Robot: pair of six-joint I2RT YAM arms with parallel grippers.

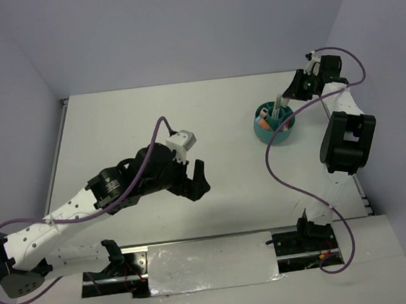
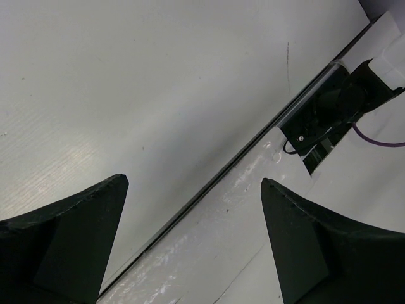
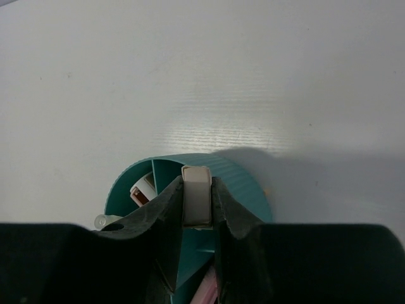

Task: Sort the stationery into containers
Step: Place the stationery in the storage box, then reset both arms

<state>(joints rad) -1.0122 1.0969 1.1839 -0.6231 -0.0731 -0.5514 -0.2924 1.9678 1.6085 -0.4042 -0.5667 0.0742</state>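
The round teal organiser [image 1: 275, 131] stands on the table at the right, with several pens and highlighters upright in its compartments. My right gripper [image 1: 292, 92] hovers just behind and above it. In the right wrist view the right gripper [image 3: 197, 201] is shut on a small white eraser [image 3: 196, 193], held over the organiser's rim [image 3: 237, 174] and inner dividers. A white and orange item [image 3: 142, 191] and a clear pen end [image 3: 104, 221] sit inside. My left gripper [image 1: 197, 181] is open and empty over the bare table near the front middle; its fingers [image 2: 69, 234] are wide apart.
The table's front edge with a taped strip [image 1: 211, 264] runs below the left gripper. The right arm's base mount [image 2: 329, 114] shows in the left wrist view. A purple cable [image 1: 281, 173] loops across the table by the right arm.
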